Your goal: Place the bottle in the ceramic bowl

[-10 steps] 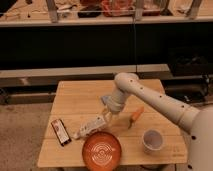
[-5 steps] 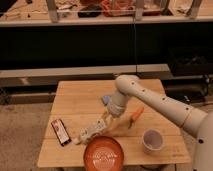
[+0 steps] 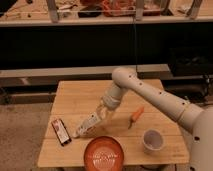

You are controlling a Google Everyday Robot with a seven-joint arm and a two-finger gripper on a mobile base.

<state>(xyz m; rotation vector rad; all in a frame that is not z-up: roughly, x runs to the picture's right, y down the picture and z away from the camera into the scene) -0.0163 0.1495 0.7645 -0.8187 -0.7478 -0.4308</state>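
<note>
Claw [image 3: 102,116] grips tilted bottle [image 3: 86,127] by its end, still just behind ceramic bowl [image 3: 104,153], raised a little vs 0.5 s ago.

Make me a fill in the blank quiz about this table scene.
The gripper, over the table's middle, grips the pale ___.
The white cup stands to the ___ of the bowl.
The dark packet lies to the bowl's ___.
Missing words: bottle, right, left.
</note>
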